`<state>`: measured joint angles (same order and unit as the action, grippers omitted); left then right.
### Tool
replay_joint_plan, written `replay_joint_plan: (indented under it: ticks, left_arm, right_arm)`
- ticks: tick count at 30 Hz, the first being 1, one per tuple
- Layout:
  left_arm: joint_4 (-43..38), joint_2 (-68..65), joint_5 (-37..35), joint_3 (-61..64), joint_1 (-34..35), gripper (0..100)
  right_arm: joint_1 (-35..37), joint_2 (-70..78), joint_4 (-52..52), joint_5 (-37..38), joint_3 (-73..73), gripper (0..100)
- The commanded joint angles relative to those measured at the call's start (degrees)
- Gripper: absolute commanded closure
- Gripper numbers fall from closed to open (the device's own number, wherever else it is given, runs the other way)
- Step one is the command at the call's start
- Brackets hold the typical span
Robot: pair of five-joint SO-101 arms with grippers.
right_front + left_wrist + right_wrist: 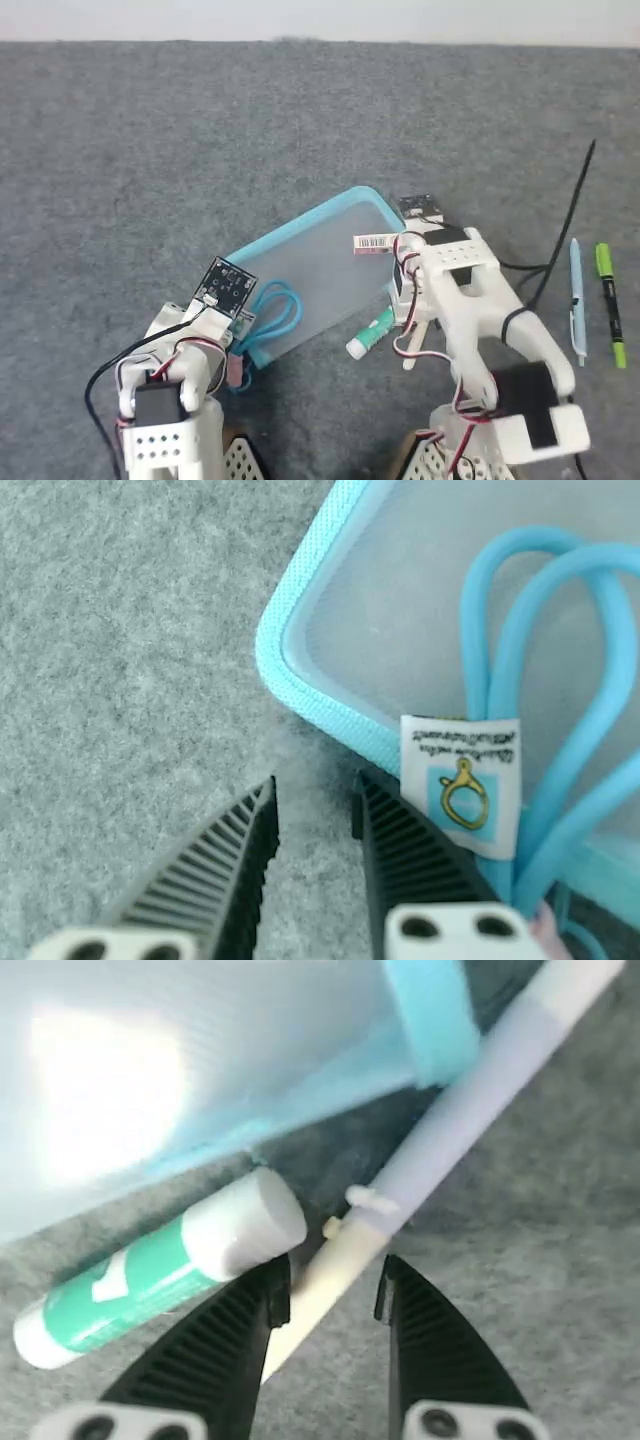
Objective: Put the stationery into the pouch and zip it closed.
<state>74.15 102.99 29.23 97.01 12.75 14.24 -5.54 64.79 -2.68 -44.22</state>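
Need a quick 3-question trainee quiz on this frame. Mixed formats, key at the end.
1. True or false: the left gripper has its jaws open and empty by a corner of the pouch.
2. What lies between the jaws of the right gripper? A) eraser B) pale pen C) scissors
3. How many writing items lie on the table beyond the black cable, away from the pouch?

Key
1. True.
2. B.
3. Two: a light-blue pen and a green highlighter.
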Motion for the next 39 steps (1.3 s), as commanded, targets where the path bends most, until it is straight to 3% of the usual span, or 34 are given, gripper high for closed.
replay_joint_plan:
  ticks: [1,5,7,11,21,27,39]
  left_arm:
    - [-0.2,1.4,0.4,-0.4,0.4,89]
    - [-0.2,1.4,0.4,-0.4,0.4,89]
    - [-0.2,1.4,0.4,-0.4,0.4,89]
    - [-0.2,1.4,0.4,-0.4,0.4,89]
    - [-0.2,1.4,0.4,-0.4,0.4,89]
    - [-0.2,1.4,0.4,-0.4,0.4,89]
    - [-0.2,1.4,0.4,-0.4,0.4,89]
  right_arm:
    - [-1.9,1.1,-1.4,-1.1,0.7,85.5]
    - [-9.1,1.5,-1.3,0.6,0.8,93.4]
    - [-13.2,1.5,-0.8,7.2,2.3,99.7]
    - [-22.5,1.5,-0.7,21.6,4.8,99.1]
    - [-44.5,2.0,3.6,34.8,18.9,99.1]
    - [-47.6,2.2,2.6,40.7,20.0,99.1]
    - [-47.7,2.2,1.1,41.0,19.9,98.7]
